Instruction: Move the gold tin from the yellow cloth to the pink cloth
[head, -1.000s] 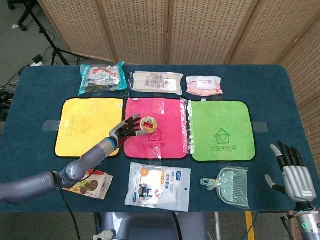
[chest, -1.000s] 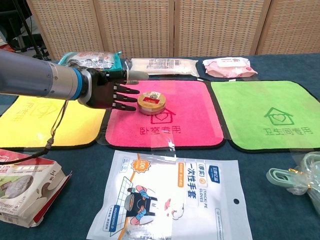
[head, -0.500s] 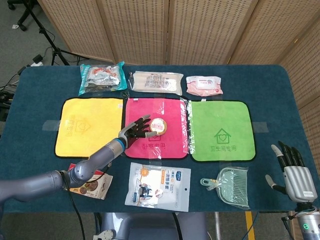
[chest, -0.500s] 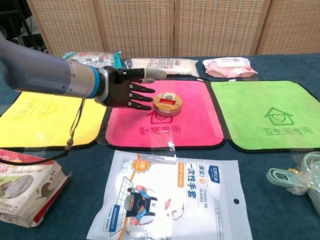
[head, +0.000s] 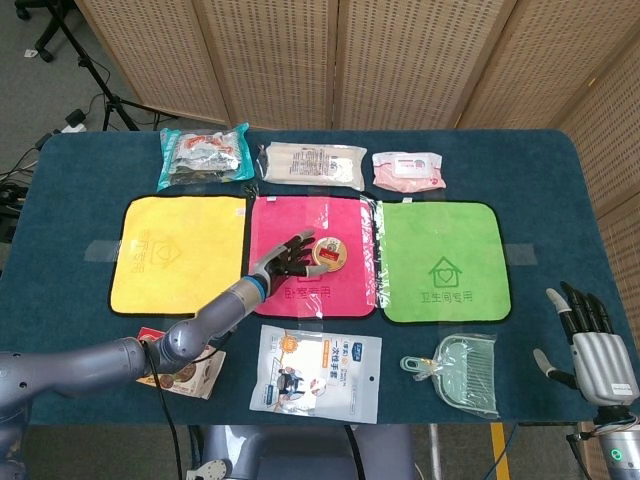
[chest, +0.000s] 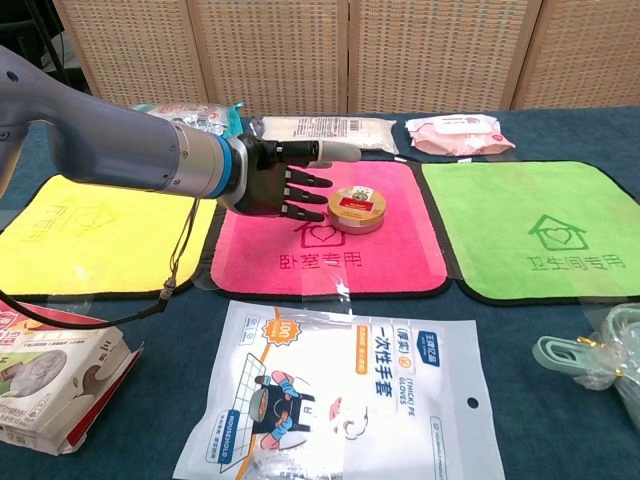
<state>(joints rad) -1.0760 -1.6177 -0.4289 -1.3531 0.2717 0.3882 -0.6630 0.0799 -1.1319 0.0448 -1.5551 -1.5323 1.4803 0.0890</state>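
The round gold tin (head: 329, 254) (chest: 358, 207) lies flat on the pink cloth (head: 300, 295) (chest: 320, 265), right of its middle. My left hand (head: 285, 262) (chest: 275, 187) reaches in from the left, low over the cloth, with its fingers stretched out and spread. Its fingertips touch the tin's left side and its thumb is towards the near side; nothing is gripped. The yellow cloth (head: 175, 250) (chest: 90, 235) to the left is bare. Far off at the table's front right, my right hand (head: 590, 350) is held with fingers apart, holding nothing.
A green cloth (head: 440, 262) lies to the right of the pink one. Three packets line the back: teal (head: 205, 153), white (head: 312, 163), pink wipes (head: 408, 170). In front lie a glove pack (chest: 335, 395), a snack box (chest: 50, 365) and a green dustpan (head: 462, 372).
My left hand has swept rightward over the pink cloth, and the gold tin has slid right with it, from the cloth's left-centre to right of its middle. The right hand has barely moved.
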